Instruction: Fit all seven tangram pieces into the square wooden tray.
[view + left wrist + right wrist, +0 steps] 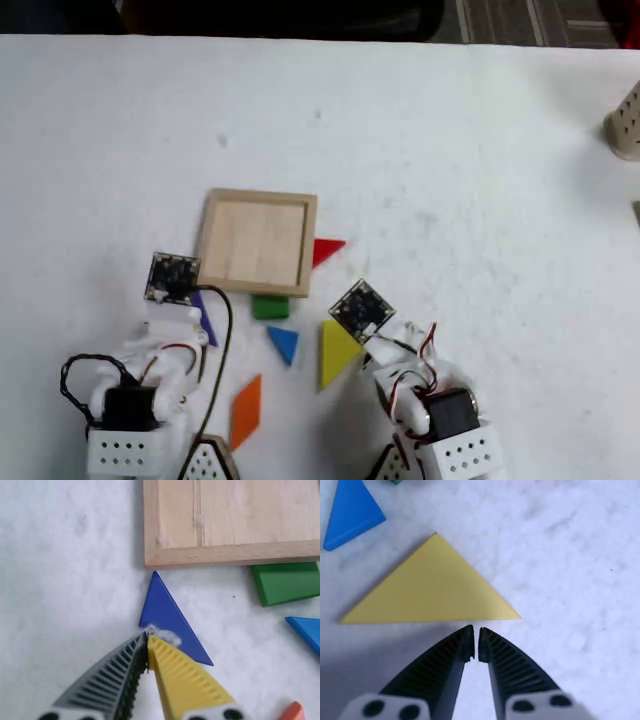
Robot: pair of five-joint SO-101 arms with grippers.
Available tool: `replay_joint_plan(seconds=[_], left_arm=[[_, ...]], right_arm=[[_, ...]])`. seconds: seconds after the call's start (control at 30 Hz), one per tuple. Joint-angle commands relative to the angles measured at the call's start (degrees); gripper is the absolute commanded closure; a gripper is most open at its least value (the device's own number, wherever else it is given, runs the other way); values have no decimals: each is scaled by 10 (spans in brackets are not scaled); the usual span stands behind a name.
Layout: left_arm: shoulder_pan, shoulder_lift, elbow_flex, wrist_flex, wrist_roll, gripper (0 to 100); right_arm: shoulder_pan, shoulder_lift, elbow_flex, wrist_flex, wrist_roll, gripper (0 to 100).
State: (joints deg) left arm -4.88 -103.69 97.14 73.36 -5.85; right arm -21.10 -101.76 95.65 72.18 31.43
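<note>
No readable text or markings.

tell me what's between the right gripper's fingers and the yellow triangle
Nothing sits there. In the right wrist view, only a thin strip of bare white table separates the right gripper from the long edge of the yellow triangle.

White left arm and white right arm are based side by side at the near edge of the white table, and both are stretched forward and kept low. The grey-and-yellow left gripper is pressed closed, tips down at the surface. The black right gripper is held all but closed, with a thin slit between its tips.
</note>
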Motion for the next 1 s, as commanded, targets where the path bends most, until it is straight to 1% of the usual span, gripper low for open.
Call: replay_joint_plan(seconds=[0.0,0.7,0.83,0.9,0.97], left_arm=[[7,-5,-2,4,-7,976],[7,-5,-3,1,-8,973],[2,-6,-41,-14,-9,973],[-23,-6,-66,-33,-9,972],[-38,-6,-76,-69,-9,971]], right_arm=[[-3,-7,12,6,3,974],[-6,-7,12,6,6,974],[-5,-7,12,4,6,971],[-1,-7,12,-29,6,971],[6,-7,12,-80,4,971]])
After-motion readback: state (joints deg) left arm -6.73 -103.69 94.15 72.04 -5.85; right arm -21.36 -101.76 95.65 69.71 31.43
